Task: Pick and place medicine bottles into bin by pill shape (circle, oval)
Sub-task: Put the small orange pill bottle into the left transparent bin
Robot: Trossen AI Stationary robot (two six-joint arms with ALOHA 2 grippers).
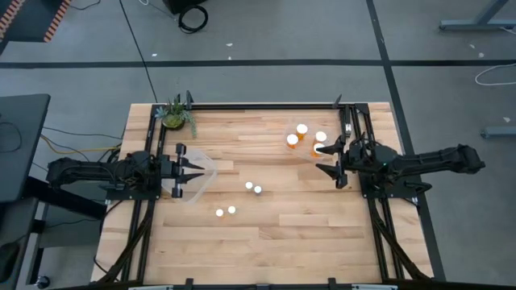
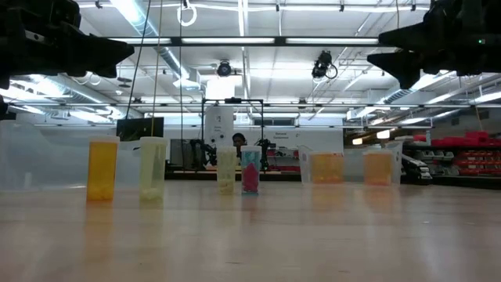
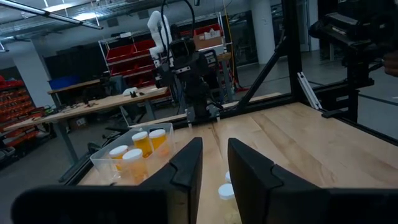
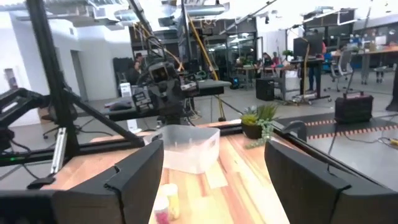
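Overhead view: four medicine bottles (image 1: 239,199) stood at centre frame on the desk (image 1: 266,242), and four orange ones (image 1: 305,137) sat in a clear bin (image 1: 300,122) at upper right. The left pincer (image 1: 196,170), fingers nearly together and empty, hovered over a second clear bin (image 1: 208,179) at left. The right pincer (image 1: 326,159) stood apart, empty, beside the upper-right bin.

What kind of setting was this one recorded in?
Likely an industrial robotics lab or workshop: shelves of red storage bins, a white robot arm on a workbench, exposed ceiling ducts, people at desks.
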